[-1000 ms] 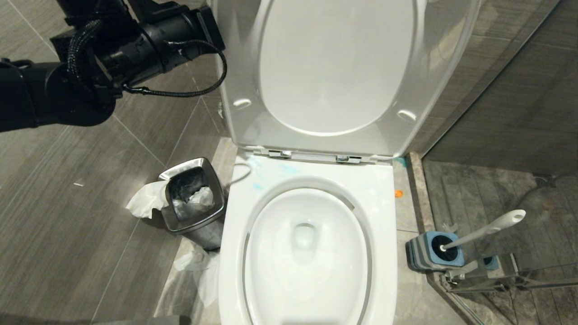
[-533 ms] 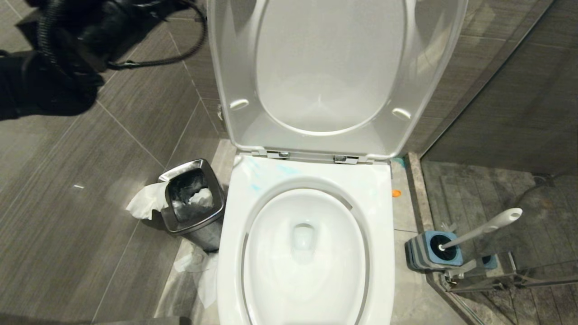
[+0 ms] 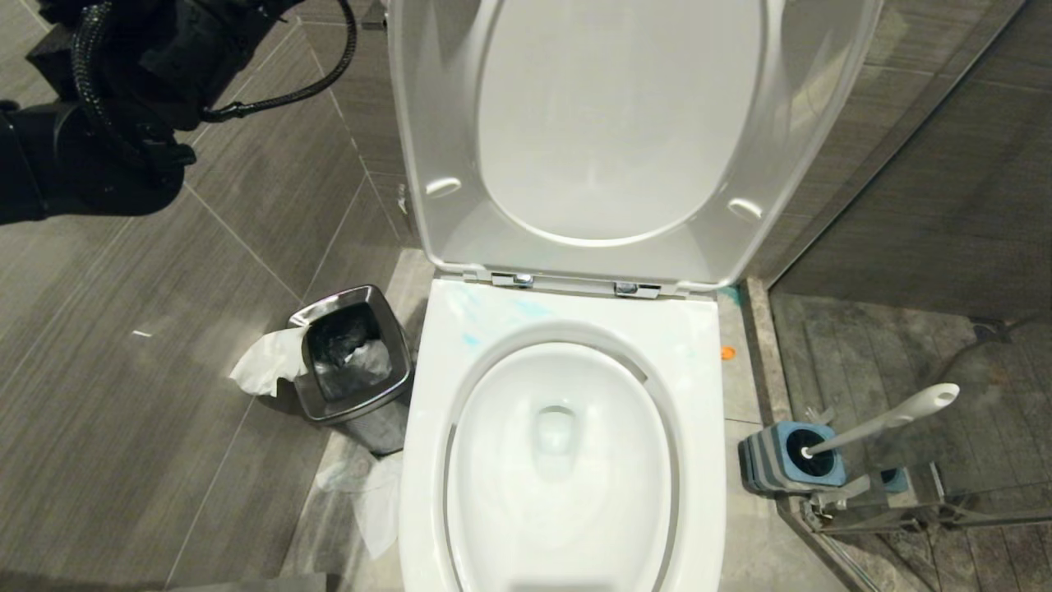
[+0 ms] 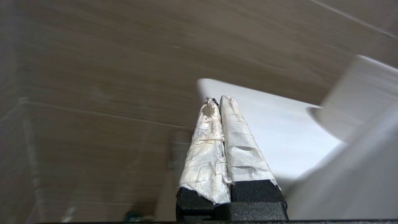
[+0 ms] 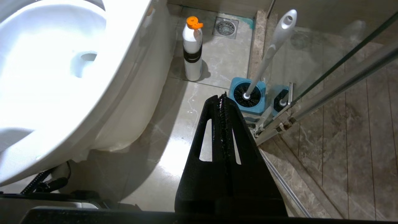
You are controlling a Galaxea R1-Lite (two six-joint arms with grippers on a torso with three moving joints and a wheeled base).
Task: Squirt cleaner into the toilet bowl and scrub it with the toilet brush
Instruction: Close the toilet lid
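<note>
L tool (image 4: pixel 217 101): shut tight, tape-wrapped fingers (image 4: pixel 239 146) pressed together, holding nothing; raised up by the wall tiles, near the upright lid's edge.
L arm (image 3: pixel 90 123): black, at 10 o'clock in head view, well apart from the bowl.
R tool (image 5: pixel 222 98): closed, empty, low beside the toilet, tips aimed toward the brush holder.
Toilet bowl (image 3: pixel 690 345): centre of head view, seat + lid (image 3: pixel 616 115) both up at 12 o'clock, basin open.
Cleaner (image 3: pixel 532 308): pale blue smears on the rear rim, approx 11 o'clock of the basin.
Bottle (image 5: pixel 192 49): white w/ orange cap, upright on floor betw. toilet and brush.
Toilet brush (image 3: pixel 892 419): 3 o'clock of the bowl, head down in grey-blue holder (image 3: pixel 768 469), handle leaning away from the toilet, untouched.
Bin (image 3: pixel 353 362): steel, 9 o'clock of the bowl, just beside it; tissue (image 3: pixel 263 370) on the floor against it.
</note>
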